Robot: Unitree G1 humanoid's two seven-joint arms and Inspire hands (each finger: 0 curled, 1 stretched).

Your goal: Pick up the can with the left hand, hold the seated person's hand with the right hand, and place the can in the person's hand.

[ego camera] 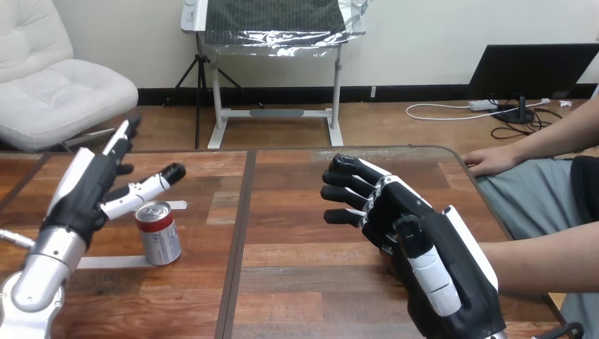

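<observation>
The can [158, 233] stands upright on the wooden surface [297, 282], left of its seam [236, 233], beside the left hand [88, 191], whose fingers are spread. The right hand [424, 247] hangs relaxed, holding nothing. The person's hand [491, 161] rests at the far right edge.

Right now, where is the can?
Head view: the can stands upright on the table's left part, just right of the open left hand, not held.

A white armchair [56, 81] and foil-edged panel [272, 25] (on a white stand [337, 92]) sit before a pale wall [424, 35].
</observation>
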